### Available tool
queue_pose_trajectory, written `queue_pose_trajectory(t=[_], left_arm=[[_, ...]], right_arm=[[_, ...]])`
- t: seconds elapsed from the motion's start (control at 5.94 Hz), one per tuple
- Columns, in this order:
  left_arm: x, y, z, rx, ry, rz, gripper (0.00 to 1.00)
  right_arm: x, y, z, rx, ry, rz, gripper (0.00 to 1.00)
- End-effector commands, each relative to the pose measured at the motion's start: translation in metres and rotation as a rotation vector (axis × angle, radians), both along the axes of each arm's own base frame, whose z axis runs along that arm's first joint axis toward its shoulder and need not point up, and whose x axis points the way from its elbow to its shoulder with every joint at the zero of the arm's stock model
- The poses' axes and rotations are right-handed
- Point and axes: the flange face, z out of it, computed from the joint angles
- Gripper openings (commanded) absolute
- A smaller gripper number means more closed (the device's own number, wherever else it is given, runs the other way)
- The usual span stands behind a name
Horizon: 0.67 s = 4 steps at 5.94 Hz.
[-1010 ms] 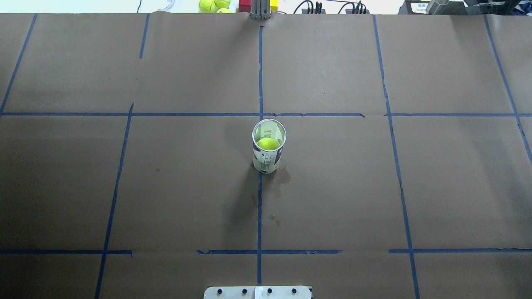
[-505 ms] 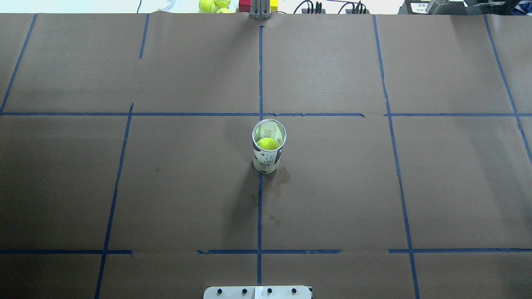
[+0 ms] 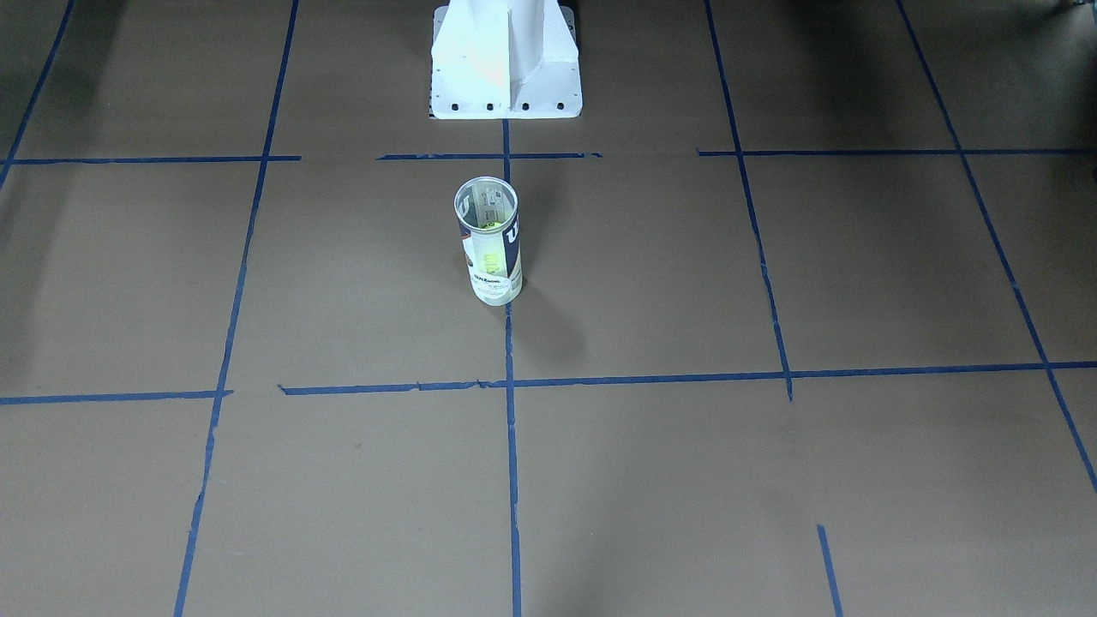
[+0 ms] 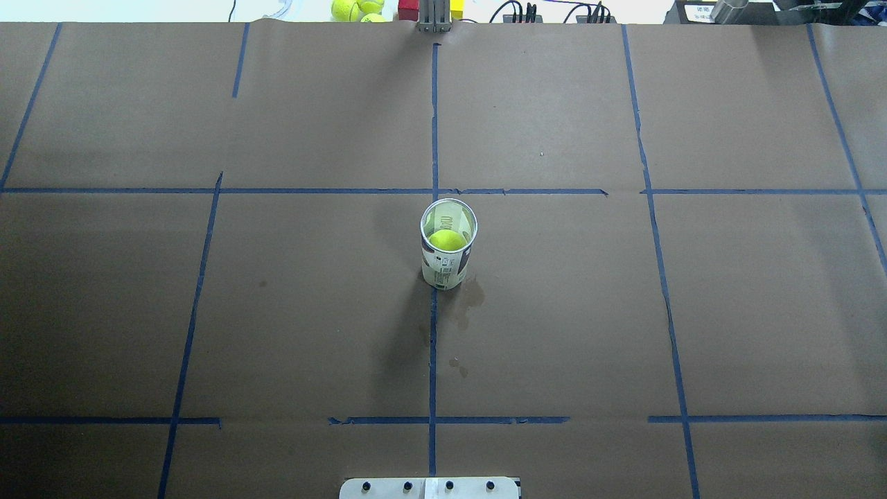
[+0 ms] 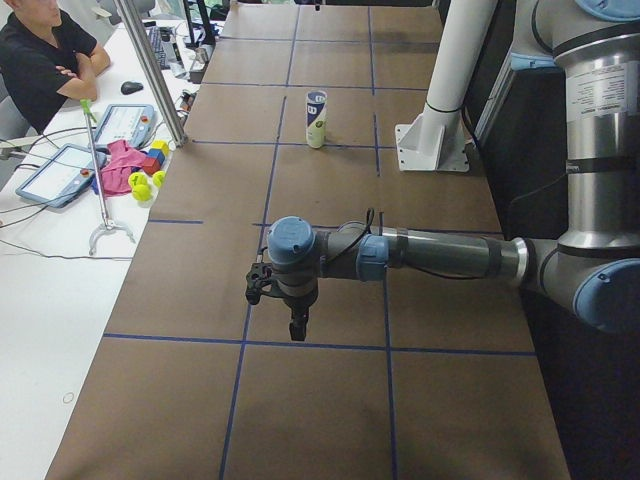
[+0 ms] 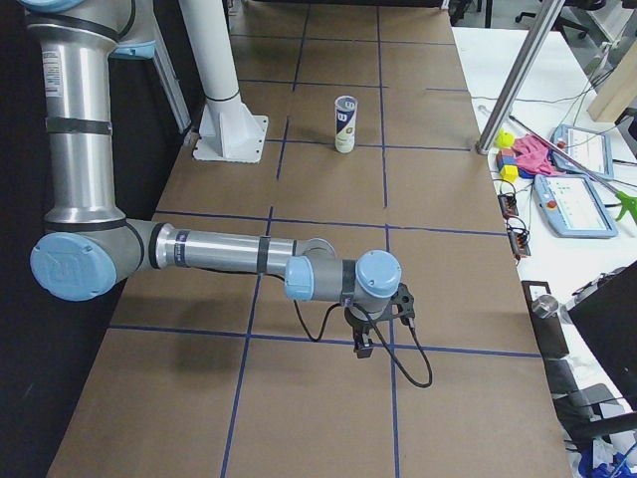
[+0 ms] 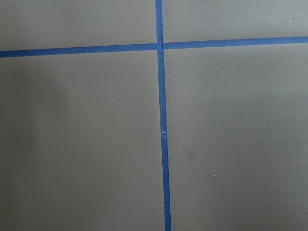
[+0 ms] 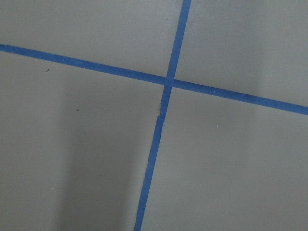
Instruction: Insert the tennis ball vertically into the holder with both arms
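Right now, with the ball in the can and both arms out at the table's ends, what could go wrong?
The holder stands upright, open-topped, with nothing gripping it; a knock could tip it and let the tennis ball roll out. The left arm and right arm stretch low over the table, so a careless sweep inward might strike it.

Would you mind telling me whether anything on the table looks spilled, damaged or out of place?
The can stands upright with the ball inside. The one oddity is dark stains on the paper beside its base, with smaller blotches nearer the robot, like a dried spill.
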Motion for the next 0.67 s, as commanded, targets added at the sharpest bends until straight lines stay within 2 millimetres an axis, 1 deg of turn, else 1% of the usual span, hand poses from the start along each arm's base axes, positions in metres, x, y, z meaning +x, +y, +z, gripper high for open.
queue_pose_trajectory(t=[0.0,0.17,0.34,0.51], left_arm=[[0.001,-0.004,-0.007,0.013,0.006,0.002,1.00],[0.001,-0.004,-0.007,0.016,0.008,0.005,1.00],[0.003,-0.005,-0.006,0.017,0.008,0.011,1.00],[0.003,-0.005,-0.009,0.023,0.006,0.012,1.00]], right_arm=[[0.004,-0.008,-0.027,0.025,0.024,0.013,1.00],[0.006,-0.004,-0.058,-0.026,0.035,0.006,1.00],[0.007,0.005,-0.049,-0.043,0.035,0.004,1.00],[0.006,0.005,-0.047,-0.048,0.033,0.002,1.00]])
